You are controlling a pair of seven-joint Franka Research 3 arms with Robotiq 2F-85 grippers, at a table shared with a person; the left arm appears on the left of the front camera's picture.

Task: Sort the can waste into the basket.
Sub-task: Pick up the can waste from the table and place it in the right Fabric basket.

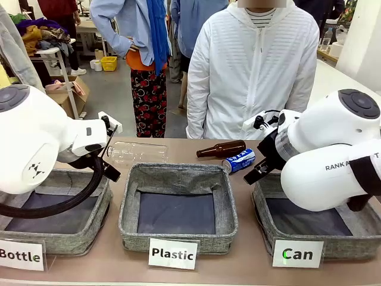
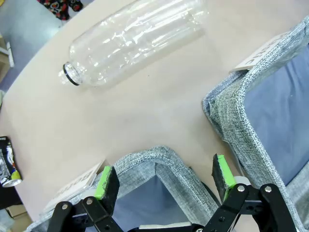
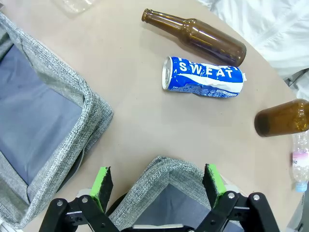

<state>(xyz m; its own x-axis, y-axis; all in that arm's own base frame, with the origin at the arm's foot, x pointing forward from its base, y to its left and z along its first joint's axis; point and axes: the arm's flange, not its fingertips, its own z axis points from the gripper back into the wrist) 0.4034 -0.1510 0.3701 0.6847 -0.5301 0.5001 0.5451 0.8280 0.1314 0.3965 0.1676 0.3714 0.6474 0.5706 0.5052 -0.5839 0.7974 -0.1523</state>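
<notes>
The right gripper (image 3: 157,180) hung with its two green-padded fingers spread wide and nothing between them, above the far left corner of the grey basket (image 3: 181,169) marked "Can". Straight ahead of the fingers, past that corner and a little toward the right-hand finger in the wrist view, a dented blue can (image 3: 203,77) lay on its side on the bare table. Its long axis ran almost parallel to the line from one finger to the other, so the wrist would probably need to turn before the fingers could close across the can's body. A brown bottle (image 3: 203,38) lay just beyond the can, nearly parallel to it, and a second brown bottle (image 3: 285,118) lay farther off to the side. The left gripper (image 2: 163,176) was also wide open and empty, above the corner of another grey bin, with a clear plastic bottle (image 2: 130,38) ahead of it. A dark can (image 2: 7,162) with a silver end lay well off to one side. The right arm looked much the nearer to the blue can.
</notes>
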